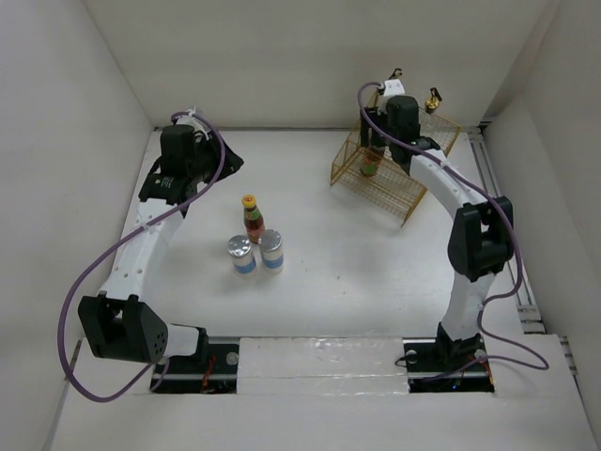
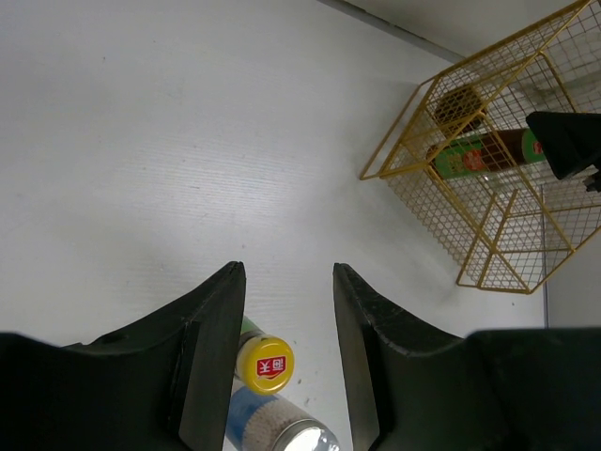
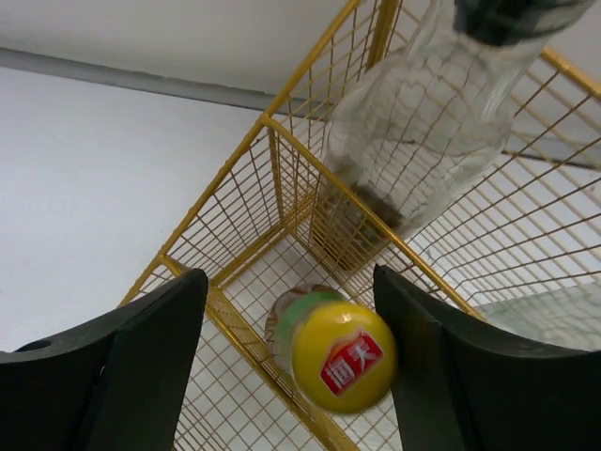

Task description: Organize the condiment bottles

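Right claw [image 3: 289, 282] hangs over the yellow wire rack [image 3: 235, 169] at the far right of the table [image 1: 329, 282], its fingers spread wide on either side of the yellow cap of a sauce bottle [image 3: 343, 362] that stands upright inside the rack's left part; a plain gap shows between the cap and the finger on the view's left, while at the other finger contact cannot be told. Just beyond it, behind yellow wires, a clear glass bottle [image 3: 413, 132] stands in the rack, its top cut off by the edge of the wrist view. From above, a gold-spouted bottle [image 1: 432, 100] shows at the rack's far right corner. Over the far left of the table the left claw [image 2: 288, 272] is also spread and holds nothing, well apart from the rack. Near the middle of the table a second sauce bottle [image 1: 252, 218] stands upright, with two silver-lidded jars [image 1: 240, 255] [image 1: 271, 251] just beside it on the near side, side by side and close together. In the left wrist view that bottle's yellow cap and one jar lid sit low between the fingers
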Available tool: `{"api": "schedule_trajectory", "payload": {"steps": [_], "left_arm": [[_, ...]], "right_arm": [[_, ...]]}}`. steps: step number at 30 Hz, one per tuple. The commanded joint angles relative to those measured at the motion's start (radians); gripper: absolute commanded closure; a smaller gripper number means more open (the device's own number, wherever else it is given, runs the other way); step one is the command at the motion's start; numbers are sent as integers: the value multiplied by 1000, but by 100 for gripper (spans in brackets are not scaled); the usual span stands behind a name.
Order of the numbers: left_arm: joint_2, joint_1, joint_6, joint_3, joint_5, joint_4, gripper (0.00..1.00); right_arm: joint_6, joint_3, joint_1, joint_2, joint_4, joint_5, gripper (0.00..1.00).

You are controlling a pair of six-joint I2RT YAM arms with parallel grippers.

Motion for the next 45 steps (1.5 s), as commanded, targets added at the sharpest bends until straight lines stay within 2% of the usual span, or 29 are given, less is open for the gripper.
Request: {"api": "schedule_trajectory", "payload": {"steps": [1, 5, 8, 9, 10, 12, 13, 14, 15, 16, 17, 18, 20, 21, 22, 24, 25, 27, 30, 38, 42, 43, 45], "left_arm": [[-30, -1, -4, -10, 12, 29, 62], [-30, -1, -4, 10, 3, 29, 59], [-20, -1, -4, 46, -6, 18, 55], [-10, -1, 5, 55, -6, 18, 55], [-10, -1, 5, 55, -17, 18, 55], [-1, -1, 5, 84, -26, 18, 55], [0, -1, 16, 84, -26, 18, 57], [0, -1, 16, 107, -38, 18, 60], [9, -1, 16, 107, -38, 18, 63], [9, -1, 16, 122, -49, 9, 67], [19, -1, 25, 132, -49, 9, 77], [19, -1, 25, 150, -60, 0, 82], [32, -1, 25, 176, -92, -14, 88], [32, -1, 25, 203, -101, -14, 88], [41, -1, 14, 216, -115, -28, 88], [41, -1, 14, 245, -130, -37, 81], [41, -1, 5, 271, -140, -49, 67], [41, -1, -4, 294, -152, -49, 57], [41, 19, -26, 319, -109, -59, 49], [50, 19, -49, 287, -58, -26, 49], [50, 19, -49, 267, -58, -17, 49], [50, 19, -40, 267, -58, -17, 49], [39, 19, -40, 253, -58, -17, 49]], "right_arm": [[20, 8, 9, -101, 103, -4, 21], [20, 42, 0, -149, 61, -4, 9], [20, 22, 10, -212, 52, -4, 7], [11, 5, 10, -230, 52, -21, 12], [11, -11, 36, -249, 52, -35, 20], [11, -77, 67, -292, 52, -99, 69], [11, -102, 116, -302, 52, -121, 84], [2, -155, 147, -321, 61, -142, 92], [2, -177, 180, -321, 72, -168, 95], [-12, -192, 217, -321, 72, -209, 95], [-12, -203, 290, -321, 86, -230, 91], [-23, -212, 325, -300, 86, -256, 76], [-35, -213, 416, -272, 97, -331, 58], [-35, -199, 441, -257, 97, -357, 50], [-47, -179, 487, -226, 97, -372, 34], [-57, -156, 522, -195, 97, -382, 21], [-66, -135, 537, -163, 97, -382, 15], [-66, -116, 556, -131, 97, -391, 11], [-76, -76, 579, -59, 97, -391, 11], [-76, 25, 598, 72, 130, -340, 14], [-67, 96, 598, 136, 130, -319, 40], [-58, 108, 598, 145, 141, -319, 57], [-58, 108, 598, 145, 152, -307, 73]]}}
